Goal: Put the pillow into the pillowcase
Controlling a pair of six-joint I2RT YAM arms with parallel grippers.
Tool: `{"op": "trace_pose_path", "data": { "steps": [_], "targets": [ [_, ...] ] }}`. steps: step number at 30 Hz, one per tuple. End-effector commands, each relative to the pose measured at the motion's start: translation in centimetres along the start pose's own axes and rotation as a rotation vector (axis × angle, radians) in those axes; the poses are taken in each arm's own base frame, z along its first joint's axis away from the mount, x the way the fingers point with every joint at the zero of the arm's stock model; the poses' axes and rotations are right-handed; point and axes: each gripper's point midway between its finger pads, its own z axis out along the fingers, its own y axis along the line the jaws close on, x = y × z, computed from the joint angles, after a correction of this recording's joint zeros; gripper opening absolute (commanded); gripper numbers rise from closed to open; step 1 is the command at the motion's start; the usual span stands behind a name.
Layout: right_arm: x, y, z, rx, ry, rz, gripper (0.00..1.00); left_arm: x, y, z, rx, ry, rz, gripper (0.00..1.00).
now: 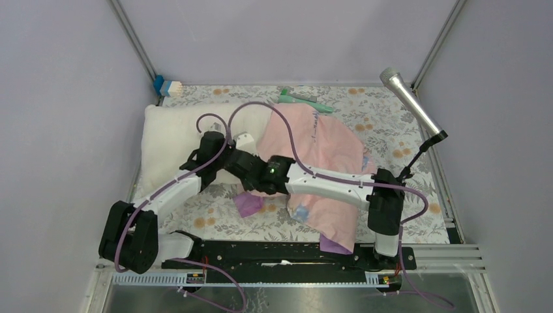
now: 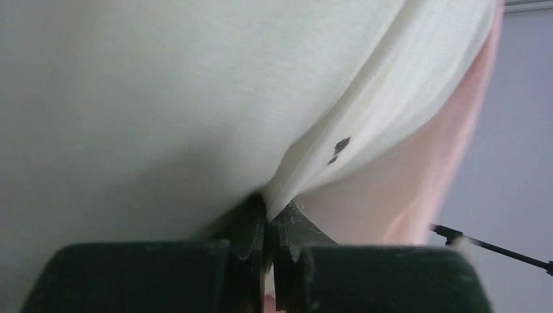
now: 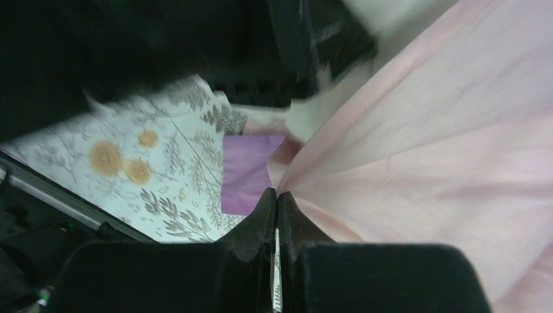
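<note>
Counter (image 1: 385, 124) under a floral cloth (image 1: 274, 225), pale lilac walls on three sides, a microphone (image 1: 411, 101) on a stand at the far right. Pillow (image 1: 171, 138): cream, at the far left of the counter, long axis running left to right, its right end meeting the pillowcase (image 1: 329, 153). Pillowcase: pale pink, draped mid-counter, long axis slanting from far centre to near right, purple lining (image 3: 248, 169) showing at its near-left edge, which is likely the mouth. Left end effector (image 2: 269, 218): fully closed, pinching a thin fold of pillow fabric. Right end effector (image 3: 276, 202): fully closed on the pink hem beside the lining. Hazards: the shallow pinch could slip off the plump pillow. If the right grip takes both layers, the mouth stays sealed. The two wrists sit close together and could collide or snag a cable.
</note>
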Motion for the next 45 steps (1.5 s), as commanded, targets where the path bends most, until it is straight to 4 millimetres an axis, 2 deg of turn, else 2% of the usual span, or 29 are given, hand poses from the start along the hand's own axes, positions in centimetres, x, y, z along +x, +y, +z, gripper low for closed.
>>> {"op": "trace_pose_path", "data": {
  "steps": [1, 4, 5, 7, 9, 12, 14, 16, 19, 20, 23, 24, 27, 32, 34, 37, 40, 45],
  "targets": [
    [3.7, 2.3, 1.2, -0.163, 0.012, 0.111, 0.0, -3.3, -4.6, -2.9, 0.04, -0.035, 0.02, 0.0],
    [7.6, 1.1, 2.5, -0.161, 0.056, 0.137, 0.0, -5.4, -7.8, -5.2, 0.093, -0.066, 0.053, 0.0],
    [7.6, 1.0, 2.4, -0.16, 0.051, 0.14, 0.0, -5.6, -8.4, -5.6, 0.105, -0.069, 0.059, 0.0],
    [6.2, 1.2, 1.7, -0.173, 0.017, 0.138, 0.0, -4.5, -8.4, -5.6, 0.124, -0.033, 0.045, 0.0],
    [3.5, 1.9, 0.3, -0.204, -0.039, 0.131, 0.0, -2.3, -6.7, -4.7, 0.107, 0.01, 0.03, 0.0],
    [-0.5, 3.4, -2.5, -0.289, -0.116, 0.126, 0.0, 1.6, -2.9, -3.3, 0.065, 0.074, -0.012, 0.0],
    [-1.9, 4.2, -4.0, -0.344, -0.136, 0.112, 0.0, 4.2, 0.2, -2.4, 0.026, 0.115, -0.042, 0.0],
    [-2.8, 4.0, -4.8, -0.341, -0.15, 0.09, 0.08, 6.2, 2.6, -2.1, -0.001, 0.139, -0.064, 0.0],
    [-4.6, 1.9, -5.6, -0.255, -0.2, 0.076, 0.36, 8.3, 5.9, -2.0, -0.05, 0.161, -0.088, 0.0],
    [-5.4, 0.8, -5.5, -0.23, -0.209, 0.09, 0.43, 8.8, 7.0, -2.0, -0.066, 0.168, -0.096, 0.0],
    [-7.4, -3.6, -3.6, -0.156, -0.195, 0.179, 0.54, 9.4, 8.0, -2.2, -0.082, 0.171, -0.101, 0.0],
    [-8.4, -5.8, -2.6, -0.114, -0.2, 0.212, 0.55, 9.4, 8.2, -2.2, -0.084, 0.171, -0.099, 0.0],
    [-10.0, -10.7, -0.4, 0.06, -0.203, 0.216, 0.57, 9.6, 8.5, -2.3, -0.088, 0.176, -0.095, 0.0],
    [-12.5, -15.8, 2.6, 0.302, -0.223, 0.178, 0.61, 9.8, 8.5, -2.3, -0.086, 0.19, -0.084, 0.0],
    [-12.9, -17.1, 4.1, 0.386, -0.207, 0.146, 0.61, 9.9, 8.5, -2.4, -0.084, 0.194, -0.077, 0.0],
    [-13.4, -17.9, 5.5, 0.425, -0.169, 0.129, 0.61, 9.9, 8.3, -2.4, -0.082, 0.202, -0.065, 0.0],
    [-13.6, -18.7, 5.8, 0.485, -0.152, 0.105, 0.61, 9.8, 8.0, -2.5, -0.077, 0.203, -0.057, 0.0],
    [-12.1, -20.4, 6.5, 0.56, -0.1, 0.082, 0.57, 9.8, 8.0, -2.5, -0.077, 0.206, -0.046, 0.0]
  ]
}}
